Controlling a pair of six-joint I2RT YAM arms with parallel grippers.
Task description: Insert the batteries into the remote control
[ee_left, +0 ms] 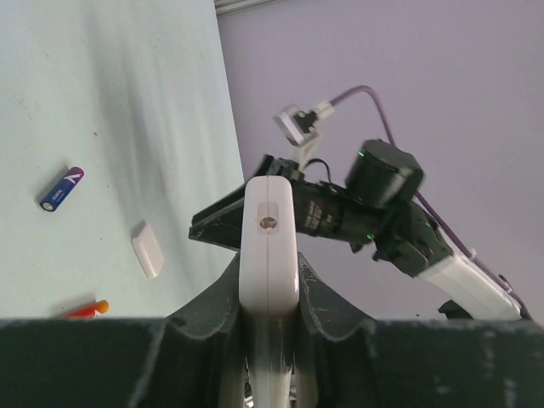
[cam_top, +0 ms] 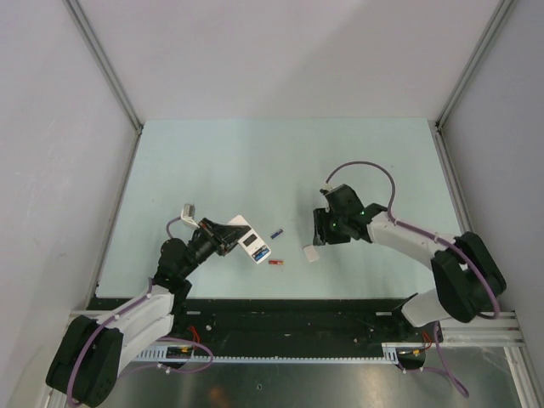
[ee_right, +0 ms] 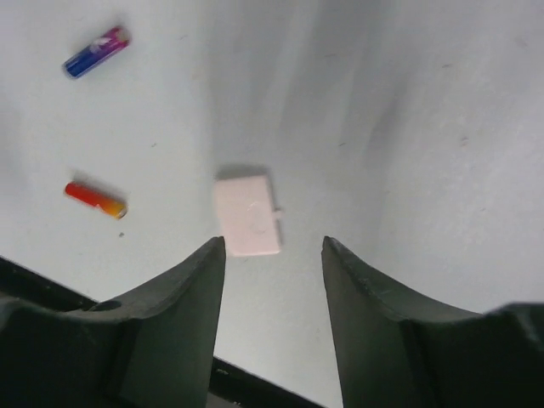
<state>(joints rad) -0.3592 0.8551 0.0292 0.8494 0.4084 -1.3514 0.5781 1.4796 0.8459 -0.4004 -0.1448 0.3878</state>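
Note:
My left gripper [cam_top: 226, 237] is shut on the white remote control [cam_top: 249, 239] and holds it off the table, edge-on in the left wrist view [ee_left: 269, 238]. A bright blue bit [cam_top: 263, 253] shows at the remote's lower end. A dark blue-purple battery [cam_top: 276, 233] and a red battery [cam_top: 275, 262] lie on the table just right of the remote; both also show in the right wrist view, blue-purple [ee_right: 96, 51] and red [ee_right: 95, 200]. My right gripper [cam_top: 321, 228] is open and empty above the table [ee_right: 274, 255]. No grey-silver battery shows.
A small white rectangular cover [cam_top: 311, 253] lies flat on the pale table, just beyond my right fingertips [ee_right: 246, 214], also in the left wrist view [ee_left: 147, 250]. The table's black front edge [cam_top: 280, 302] runs close in front of it. Grey walls enclose the table.

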